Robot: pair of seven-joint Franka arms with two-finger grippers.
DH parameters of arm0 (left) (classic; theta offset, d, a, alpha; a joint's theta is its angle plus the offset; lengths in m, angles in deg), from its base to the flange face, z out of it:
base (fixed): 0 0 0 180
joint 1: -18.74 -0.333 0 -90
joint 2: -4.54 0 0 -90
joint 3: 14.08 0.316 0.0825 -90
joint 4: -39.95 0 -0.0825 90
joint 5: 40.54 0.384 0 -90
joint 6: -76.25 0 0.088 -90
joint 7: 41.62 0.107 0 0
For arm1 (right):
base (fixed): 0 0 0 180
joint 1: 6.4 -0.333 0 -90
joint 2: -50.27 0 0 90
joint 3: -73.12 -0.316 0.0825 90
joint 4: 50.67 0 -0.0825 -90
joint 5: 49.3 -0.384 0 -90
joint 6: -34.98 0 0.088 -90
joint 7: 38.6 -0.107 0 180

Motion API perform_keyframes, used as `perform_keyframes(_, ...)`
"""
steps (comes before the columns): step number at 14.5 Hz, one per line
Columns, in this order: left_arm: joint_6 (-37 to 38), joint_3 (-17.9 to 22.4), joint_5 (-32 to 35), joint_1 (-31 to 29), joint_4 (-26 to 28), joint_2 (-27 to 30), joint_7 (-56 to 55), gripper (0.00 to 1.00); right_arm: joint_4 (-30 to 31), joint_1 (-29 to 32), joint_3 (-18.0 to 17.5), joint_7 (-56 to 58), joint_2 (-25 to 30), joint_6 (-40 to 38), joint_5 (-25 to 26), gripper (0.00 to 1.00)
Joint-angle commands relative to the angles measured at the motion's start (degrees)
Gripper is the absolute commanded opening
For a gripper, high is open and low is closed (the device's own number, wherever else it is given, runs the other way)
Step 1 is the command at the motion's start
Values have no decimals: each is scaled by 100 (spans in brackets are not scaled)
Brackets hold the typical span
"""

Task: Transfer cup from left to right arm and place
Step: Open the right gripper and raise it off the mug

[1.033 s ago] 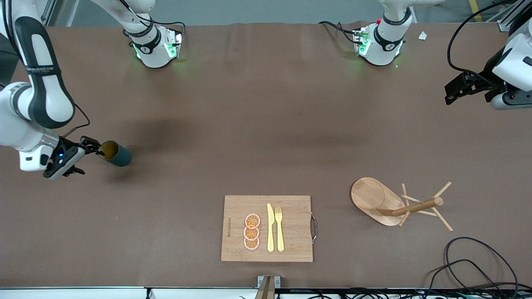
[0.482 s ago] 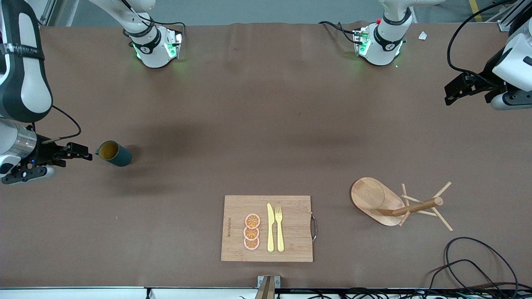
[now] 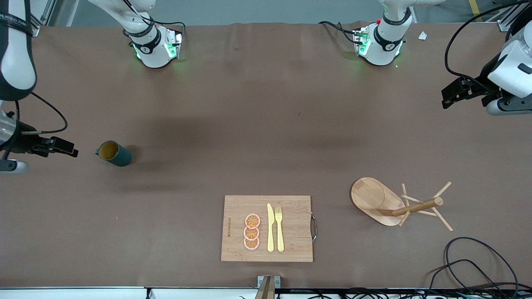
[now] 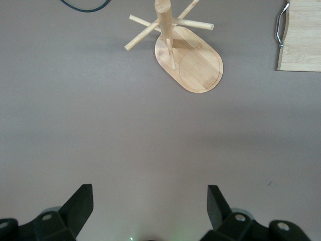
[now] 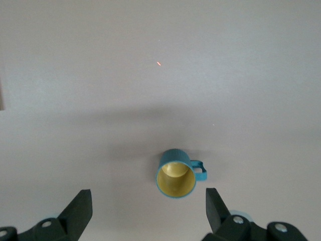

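Observation:
The cup, dark teal with a mustard-yellow inside, stands upright on the brown table toward the right arm's end. In the right wrist view the cup shows its yellow inside and its small side handle. My right gripper is open and empty, over the table just off the cup, apart from it. In its own view the right gripper has wide-spread fingers with bare table between them. My left gripper waits open over the left arm's end of the table. The left gripper holds nothing.
A wooden cutting board with orange slices, a yellow knife and fork lies near the front edge. The wooden peg rack stands toward the left arm's end; the rack shows in the left wrist view. Cables coil nearby.
My right gripper has drawn back from the cup's rim toward the table's end, leaving the cup standing in place. The left gripper has shifted only slightly.

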Motion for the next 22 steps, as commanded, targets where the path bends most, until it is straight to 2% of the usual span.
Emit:
perform_keyframes(1,53,-21,-2,-17,-146,-46,-31,100,-672,5,-37,-261,20,-631,356,100)
perform_keyframes(3,53,-21,-2,-9,-146,-46,-31,100,-946,5,-72,-235,29,-904,401,100)
perform_keyframes(9,62,-30,-10,-9,-146,-46,-13,100,-1035,-223,-72,-401,494,-1274,384,100)
perform_keyframes(16,88,-30,-10,-44,-146,-37,40,100,-1210,-539,-107,-376,591,-1309,401,100)
perform_keyframes(22,88,-91,-37,-9,-146,-37,13,100,-1062,-478,-63,-358,802,-1309,392,100)
